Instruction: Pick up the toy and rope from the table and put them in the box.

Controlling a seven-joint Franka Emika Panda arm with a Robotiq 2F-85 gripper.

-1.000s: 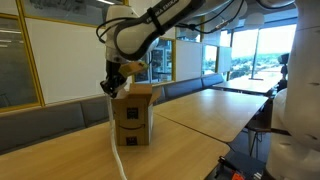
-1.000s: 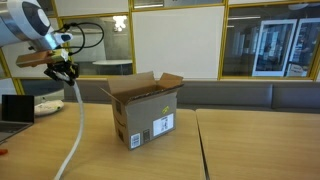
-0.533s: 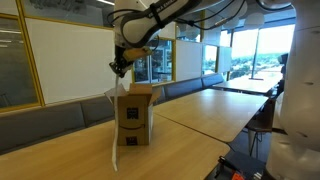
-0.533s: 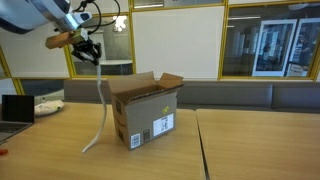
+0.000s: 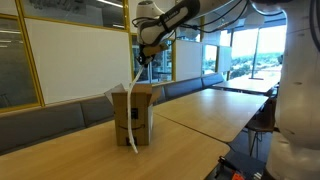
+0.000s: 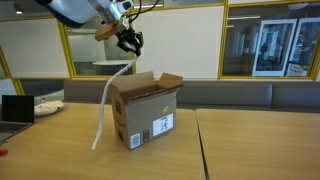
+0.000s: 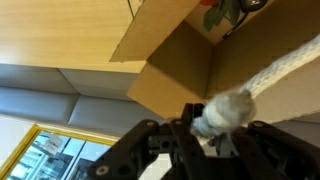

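High above the box (image 6: 145, 112), the arm stretches across with its wrist bent downward, and the claw (image 6: 130, 42) pinches the thick upper end of the rope (image 6: 101, 115). One rope, a limp, whitish, twisted cord, hangs down the outside of the one brown cardboard box with open flaps, its lower end near the tan wooden table (image 6: 250, 145). One small green-and-red toy (image 7: 224, 12) shows at the wrist view's top edge beside the cardboard; whether it lies inside I cannot tell.

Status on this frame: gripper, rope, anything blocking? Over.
Gripper shut on rope, high above the open box. Rope hangs outside the box, tail down by the table. Nothing in the way.
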